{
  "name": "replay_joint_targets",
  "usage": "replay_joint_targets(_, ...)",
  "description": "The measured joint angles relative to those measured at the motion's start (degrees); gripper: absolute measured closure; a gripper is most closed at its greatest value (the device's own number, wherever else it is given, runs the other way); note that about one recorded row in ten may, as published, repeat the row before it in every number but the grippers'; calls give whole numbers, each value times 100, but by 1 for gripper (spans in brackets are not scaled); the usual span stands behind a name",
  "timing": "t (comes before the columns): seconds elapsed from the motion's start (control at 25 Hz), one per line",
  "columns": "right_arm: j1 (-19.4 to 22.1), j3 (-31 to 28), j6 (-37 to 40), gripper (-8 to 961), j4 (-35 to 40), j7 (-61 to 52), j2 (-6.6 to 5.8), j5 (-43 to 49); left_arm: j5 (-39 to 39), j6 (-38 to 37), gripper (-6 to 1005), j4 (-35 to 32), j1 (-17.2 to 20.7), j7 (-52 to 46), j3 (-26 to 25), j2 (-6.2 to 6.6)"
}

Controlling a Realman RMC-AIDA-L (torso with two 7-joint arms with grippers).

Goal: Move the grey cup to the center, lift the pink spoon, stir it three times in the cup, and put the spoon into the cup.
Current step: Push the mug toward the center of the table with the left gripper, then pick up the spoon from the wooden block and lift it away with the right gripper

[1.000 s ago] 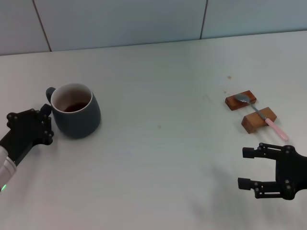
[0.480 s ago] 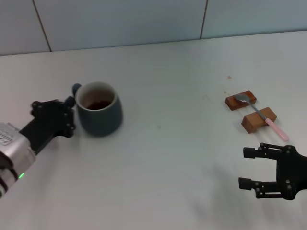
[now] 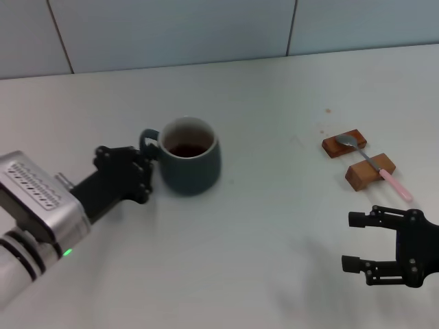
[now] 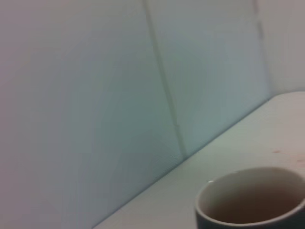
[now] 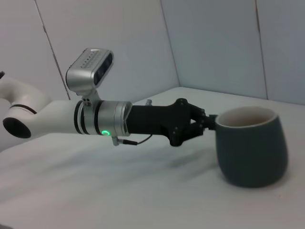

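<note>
The left tool [image 3: 140,175] grips the handle of the grey cup [image 3: 191,164] and slides it across the white bench [image 3: 260,226] toward the middle. From where I stand the fingers look closed around the loop handle, though the exact pinch is hidden behind the black knuckles. In the right wrist view the same grip shows from the side, the left tool [image 5: 202,125] meeting the cup [image 5: 251,145] at its handle, with the cup upright and its base on the bench.

To finish this step well, I would keep the slide slow and level, since dark liquid sits in the cup and a jerk could slop it over the rim. The cup should stop where the right arm can reach it easily, then the left tool should let go cleanly without twisting the handle.

The pink spoon [image 3: 374,164] lies far to the right of the cup, resting across 2 brown wooden blocks [image 3: 357,157], untouched. The right tool [image 3: 357,240] hovers near the spoon, on the side toward the robot, its fingers spread wide and holding nothing.

Compared with 1 second ago, the cup has travelled a good way rightward from near the bench's left edge, and the left arm has stretched out with it. The spoon, blocks and right tool have not moved.
</note>
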State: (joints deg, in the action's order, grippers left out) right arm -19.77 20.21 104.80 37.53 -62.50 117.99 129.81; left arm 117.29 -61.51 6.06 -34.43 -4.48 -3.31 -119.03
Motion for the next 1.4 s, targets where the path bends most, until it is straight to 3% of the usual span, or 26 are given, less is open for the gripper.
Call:
replay_joint_targets(0.24,-2,0,5,192,-25,14,2,0,343,33,931,433,-97,62,15,-6)
replay_joint_targets(0.76,-32,1,-1,198,-35,19,-29,-3,336,-285,917,442,148,-149,-64,40)
replay_joint_targets(0.88,-42,1,-29,200,-36,19,-25,-8,680,-1572,914,-627,443,-1859,370,88)
replay_joint_targets(0.92,-43,-1,-35,200,-35,19,-24,-9,680,-1572,913,-627,443,-1859,370,88)
replay_joint_targets(1.16,-50,-21,-63,203,-37,19,-30,-58,801,-3062,907,-2196,637,-3742,1103,132)
replay_joint_targets(1.4,-62,-19,-69,206,-48,19,-33,-199,797,-3756,900,-2919,621,-4796,2087,405)
